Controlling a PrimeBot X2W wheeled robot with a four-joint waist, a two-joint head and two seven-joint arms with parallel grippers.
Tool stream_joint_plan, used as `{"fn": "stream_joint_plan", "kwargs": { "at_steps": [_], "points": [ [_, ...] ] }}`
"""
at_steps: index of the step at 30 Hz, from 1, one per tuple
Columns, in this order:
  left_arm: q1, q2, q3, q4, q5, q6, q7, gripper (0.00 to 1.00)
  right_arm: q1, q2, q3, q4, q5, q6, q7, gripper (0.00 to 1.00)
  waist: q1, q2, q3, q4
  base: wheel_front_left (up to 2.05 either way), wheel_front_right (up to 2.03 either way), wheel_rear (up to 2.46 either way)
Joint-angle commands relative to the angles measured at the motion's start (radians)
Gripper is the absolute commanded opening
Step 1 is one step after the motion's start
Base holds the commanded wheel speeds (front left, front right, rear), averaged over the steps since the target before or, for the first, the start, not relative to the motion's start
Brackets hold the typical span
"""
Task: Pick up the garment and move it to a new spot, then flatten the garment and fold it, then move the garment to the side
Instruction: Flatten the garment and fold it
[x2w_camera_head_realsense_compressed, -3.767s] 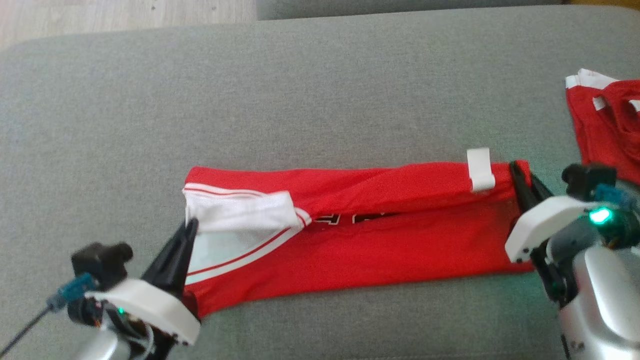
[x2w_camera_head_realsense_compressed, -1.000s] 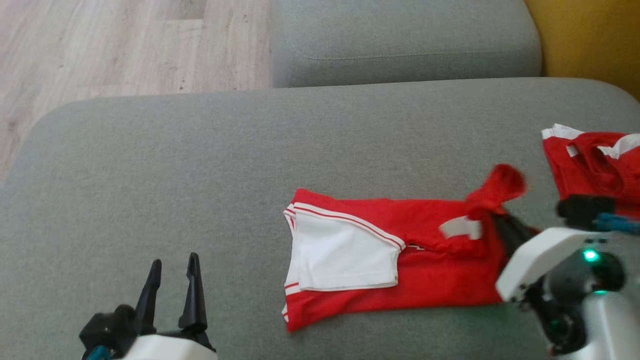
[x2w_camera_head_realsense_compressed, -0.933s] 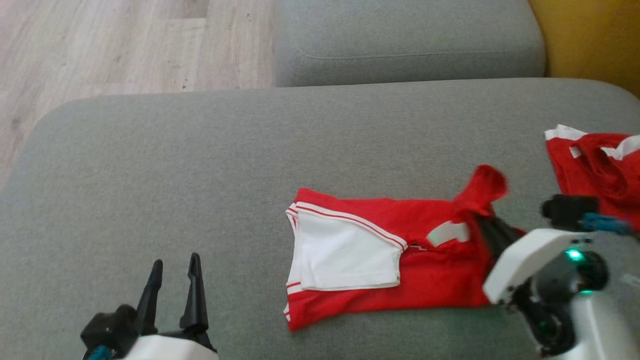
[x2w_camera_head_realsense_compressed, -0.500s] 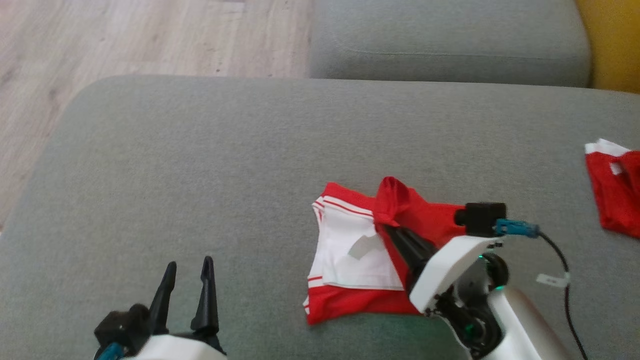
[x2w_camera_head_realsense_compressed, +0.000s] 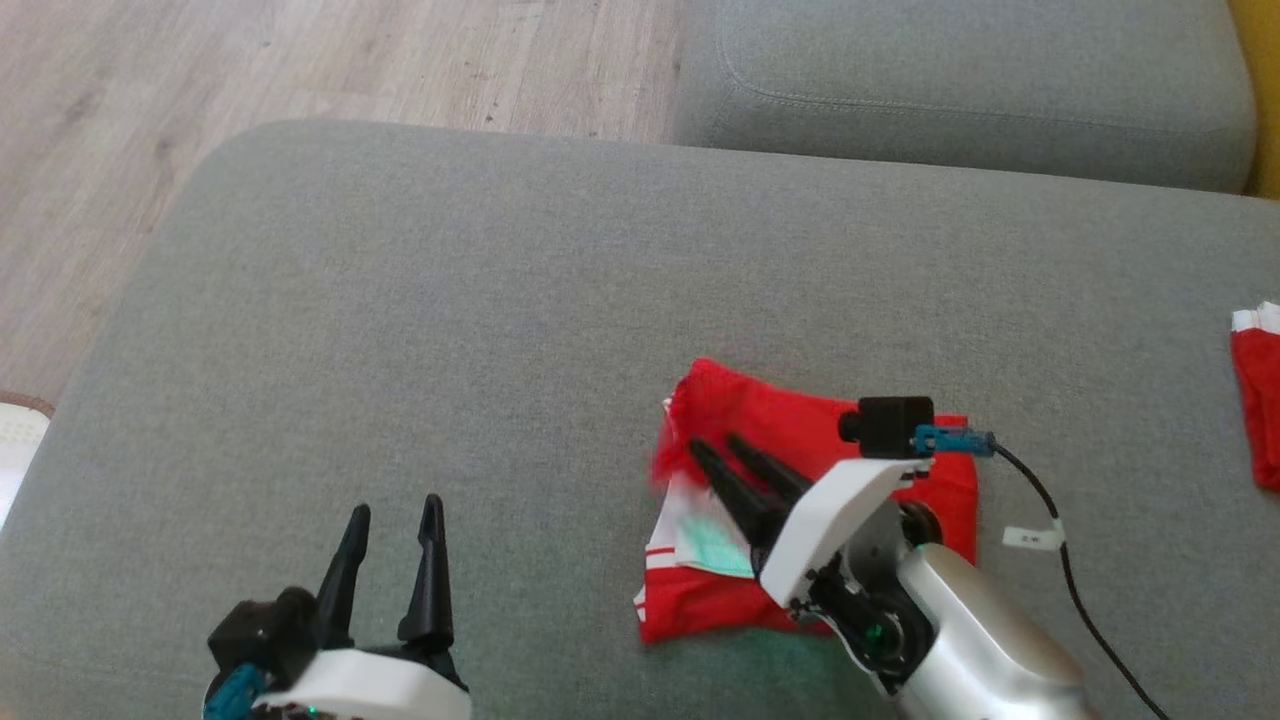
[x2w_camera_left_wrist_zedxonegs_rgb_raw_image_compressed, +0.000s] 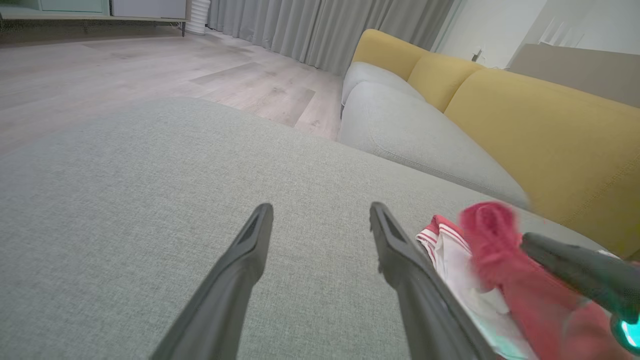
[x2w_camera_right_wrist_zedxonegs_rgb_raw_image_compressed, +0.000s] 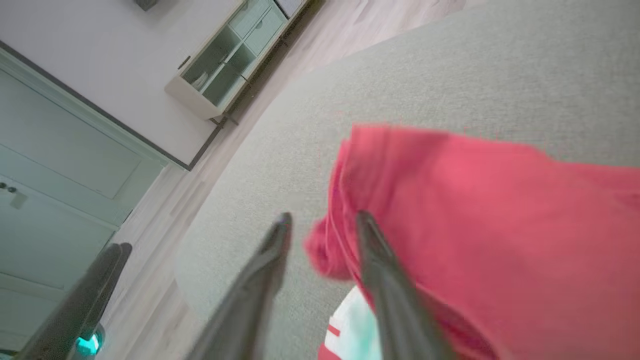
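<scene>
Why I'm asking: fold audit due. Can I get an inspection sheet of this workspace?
Surface: grey cushion, bare around the garment.
Job's things: red garment folded compact, white panel showing at its near left corner.
Clutter: second red garment at the head view's right edge.
Grippers: left gripper open, holding nothing; right gripper fingers parted, a red fold loose between them.
Cables: black cable with a white tag trails from the right wrist over the cushion.
Surroundings: wood floor, second grey cushion, yellow backrest.
</scene>
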Motion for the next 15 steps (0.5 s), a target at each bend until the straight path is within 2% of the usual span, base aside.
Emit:
{"fn": "stream_joint_plan", "kwargs": {
  "at_steps": [1, 5, 8, 15],
  "points": [
    [-0.052, 0.007, 0.03, -0.023, 0.005, -0.005, -0.009, 1.0, -0.056, 0.006, 0.023, -0.026, 0.018, 0.007, -0.021, 1.0, -0.0001, -0.0001, -0.001, 0.0, 0.0, 0.0, 0.0],
    [-0.053, 0.001, 0.025, -0.019, 0.004, -0.005, -0.009, 1.0, -0.096, 0.006, 0.057, -0.002, 0.082, 0.007, -0.077, 1.0, -0.0001, -0.0001, -0.003, -0.004, 0.0, 0.0, 0.0],
    [-0.052, -0.002, 0.022, -0.019, 0.004, -0.005, -0.01, 1.0, -0.13, 0.006, 0.057, 0.019, 0.088, 0.007, -0.12, 1.0, -0.0001, -0.0001, -0.004, -0.012, 0.0, 0.0, 0.0],
    [-0.054, -0.007, 0.013, -0.016, 0.007, -0.01, -0.013, 1.0, -0.18, 0.006, -0.05, 0.109, -0.102, 0.007, -0.232, 1.0, -0.0001, -0.0001, -0.008, -0.041, 0.0, 0.0, 0.0]
  ]
}}
